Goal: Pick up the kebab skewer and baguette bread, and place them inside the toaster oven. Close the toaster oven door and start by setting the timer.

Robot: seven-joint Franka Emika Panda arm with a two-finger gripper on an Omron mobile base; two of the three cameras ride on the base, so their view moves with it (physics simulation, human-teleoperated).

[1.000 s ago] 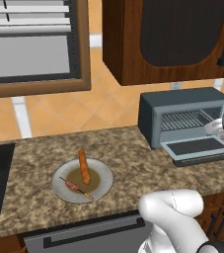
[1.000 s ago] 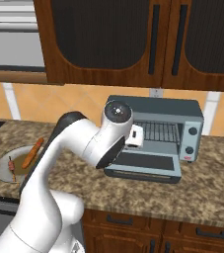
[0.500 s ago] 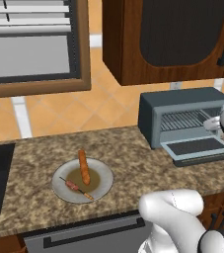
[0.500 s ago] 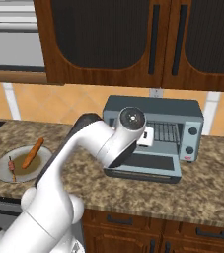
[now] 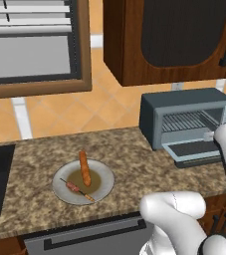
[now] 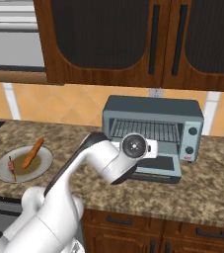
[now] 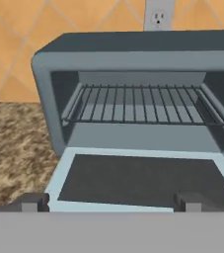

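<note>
Over at three o'clock the two-finger gripper (image 7: 108,201) hangs empty, jaws wide, before the boxy grey-blue toaster oven (image 5: 186,121) — door (image 7: 142,179) down. Thin meat-chunk kebab skewer (image 5: 76,190) and plump orange-brown baguette (image 5: 84,167) wait on the grey plate (image 5: 106,187) at nine — best swing there, descend squarely.

No legible text, label, brand or number anywhere, toaster oven (image 6: 153,129) included.
</note>
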